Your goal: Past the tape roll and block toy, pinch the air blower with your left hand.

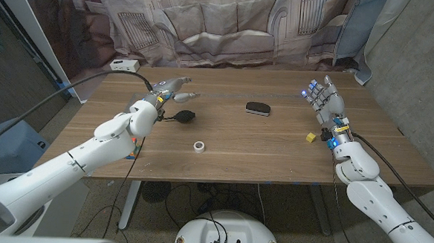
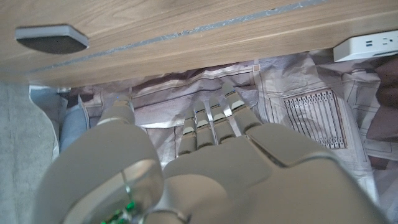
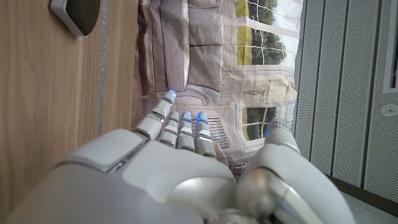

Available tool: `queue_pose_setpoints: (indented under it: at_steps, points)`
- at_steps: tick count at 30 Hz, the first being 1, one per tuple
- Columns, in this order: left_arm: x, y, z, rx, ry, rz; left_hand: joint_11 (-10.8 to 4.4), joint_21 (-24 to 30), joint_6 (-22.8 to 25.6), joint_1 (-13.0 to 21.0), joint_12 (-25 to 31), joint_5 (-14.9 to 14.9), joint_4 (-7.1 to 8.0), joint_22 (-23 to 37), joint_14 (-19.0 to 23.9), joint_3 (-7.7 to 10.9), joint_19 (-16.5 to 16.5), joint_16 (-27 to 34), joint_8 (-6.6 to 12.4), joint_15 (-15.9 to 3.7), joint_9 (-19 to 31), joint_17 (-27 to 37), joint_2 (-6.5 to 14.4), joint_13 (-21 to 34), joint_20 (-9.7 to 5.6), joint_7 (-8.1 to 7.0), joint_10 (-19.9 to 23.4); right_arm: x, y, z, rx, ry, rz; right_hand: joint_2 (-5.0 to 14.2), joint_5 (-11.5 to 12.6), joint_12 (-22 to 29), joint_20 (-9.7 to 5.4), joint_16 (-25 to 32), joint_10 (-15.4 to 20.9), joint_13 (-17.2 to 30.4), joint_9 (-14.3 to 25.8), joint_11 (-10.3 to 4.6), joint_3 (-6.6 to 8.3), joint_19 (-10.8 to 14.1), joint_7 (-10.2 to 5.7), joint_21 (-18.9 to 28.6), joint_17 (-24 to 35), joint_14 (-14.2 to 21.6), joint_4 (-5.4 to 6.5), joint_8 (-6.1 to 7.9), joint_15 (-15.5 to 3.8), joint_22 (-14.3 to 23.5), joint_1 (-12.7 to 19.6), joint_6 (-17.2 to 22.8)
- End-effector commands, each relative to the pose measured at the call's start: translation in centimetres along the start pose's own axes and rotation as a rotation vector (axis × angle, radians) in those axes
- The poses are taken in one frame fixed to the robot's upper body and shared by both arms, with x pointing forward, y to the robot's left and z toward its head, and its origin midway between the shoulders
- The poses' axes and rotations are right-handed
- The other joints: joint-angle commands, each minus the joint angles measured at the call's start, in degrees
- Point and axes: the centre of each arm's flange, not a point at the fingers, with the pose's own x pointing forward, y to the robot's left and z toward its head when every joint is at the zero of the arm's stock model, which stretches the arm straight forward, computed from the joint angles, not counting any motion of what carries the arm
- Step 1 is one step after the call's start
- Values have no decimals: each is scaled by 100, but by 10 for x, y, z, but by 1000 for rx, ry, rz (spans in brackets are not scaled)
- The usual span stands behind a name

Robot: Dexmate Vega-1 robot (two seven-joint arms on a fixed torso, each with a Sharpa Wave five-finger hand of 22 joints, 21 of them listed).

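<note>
The air blower (image 1: 184, 116), a black rubber bulb, lies on the wooden table (image 1: 260, 157) left of centre. My left hand (image 1: 166, 91) hovers just behind and above it with its fingers (image 2: 214, 121) stretched out and apart, holding nothing. A small white tape roll (image 1: 199, 146) sits nearer the front edge, right of the blower. A small yellow block (image 1: 311, 137) lies at the right, close to my right wrist. My right hand (image 1: 324, 97) stands upright with its fingers (image 3: 180, 124) spread and empty.
A dark oval object (image 1: 259, 107) (image 2: 53, 38) (image 3: 78, 14) lies mid-table behind the tape roll. A white power strip (image 1: 123, 64) (image 2: 367, 45) sits at the back left corner. A printed curtain hangs behind the table.
</note>
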Motion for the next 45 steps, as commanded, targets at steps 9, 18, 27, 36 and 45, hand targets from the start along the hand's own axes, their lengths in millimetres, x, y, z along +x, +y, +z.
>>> queue_pose_setpoints:
  at_steps: [9,18,27,36,45]
  points:
    - [-13,12,-19,-483,-72,94,100,29,228,-206,50,-21,67,6,116,-109,27,34,87,32,0,16,-60,-22,-51,43,105,5,2,7,-31,-35,20,15,-10,28,9,21,87,21,33,6,-7,69,-34,24,20,66,6,36,7,20,20,97]
    - [-16,13,-20,-585,-104,130,124,16,288,-288,46,-19,94,4,114,-145,-1,26,91,65,-4,15,-80,-34,-41,53,101,10,10,3,-57,-38,49,16,-9,29,-8,27,104,21,34,6,-7,106,-31,34,19,90,4,29,-6,20,24,101]
    - [-21,14,-18,-679,-158,127,133,12,366,-367,48,-17,119,2,116,-181,-9,20,100,52,-7,14,-104,-47,-54,48,113,15,14,5,-83,-27,97,-8,-12,27,-36,30,115,21,34,-2,-22,143,-23,41,18,114,2,-2,-36,19,16,51]
    - [-26,17,-21,-723,-167,149,136,1,382,-427,40,-16,136,1,86,-209,-35,4,89,57,-10,12,-124,-56,-22,43,99,21,15,2,-207,-16,148,-28,-11,19,-58,33,108,21,34,-18,-34,171,-32,46,16,136,1,-19,-70,18,9,22]
    - [-18,-1,-29,-908,-175,86,246,-23,276,-587,6,-9,182,-3,-11,-291,-99,-30,15,121,-14,10,-188,-78,-69,112,24,25,14,-4,-194,15,149,-102,-3,82,-14,89,362,13,30,-267,-88,285,-258,60,12,343,10,11,-175,19,-44,142]
